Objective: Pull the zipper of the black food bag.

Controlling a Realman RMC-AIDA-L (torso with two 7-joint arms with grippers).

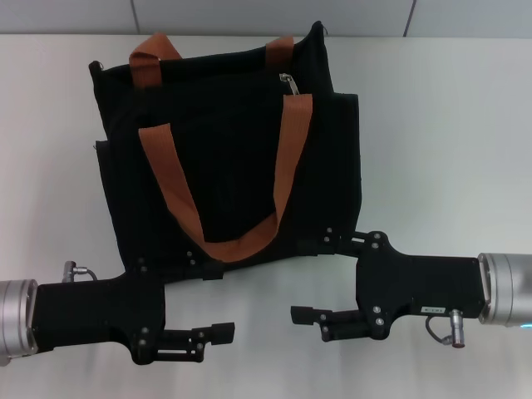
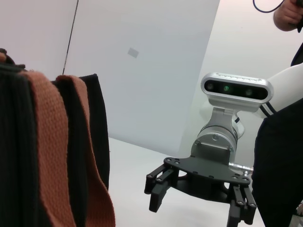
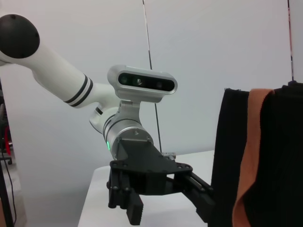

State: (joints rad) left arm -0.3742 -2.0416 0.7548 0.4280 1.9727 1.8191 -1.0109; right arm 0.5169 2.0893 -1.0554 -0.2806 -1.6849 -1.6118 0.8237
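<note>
The black food bag (image 1: 224,158) stands upright on the white table, one of its two orange-brown strap handles (image 1: 287,158) hanging down the near side, the other at the back top edge. The zipper (image 1: 288,83), a small silver slider, sits on the bag's top edge toward the right. My left gripper (image 1: 214,301) is open and empty, low at the bag's near left corner. My right gripper (image 1: 320,278) is open and empty at the bag's near right corner. The two grippers face each other. The bag's side also shows in the left wrist view (image 2: 19,151) and in the right wrist view (image 3: 279,161).
The white table (image 1: 449,150) spreads around the bag, with a pale wall behind it. The left wrist view shows my right gripper (image 2: 199,203) beside the bag. The right wrist view shows my left gripper (image 3: 163,208). A dark-clothed person (image 2: 284,156) stands at the left wrist view's edge.
</note>
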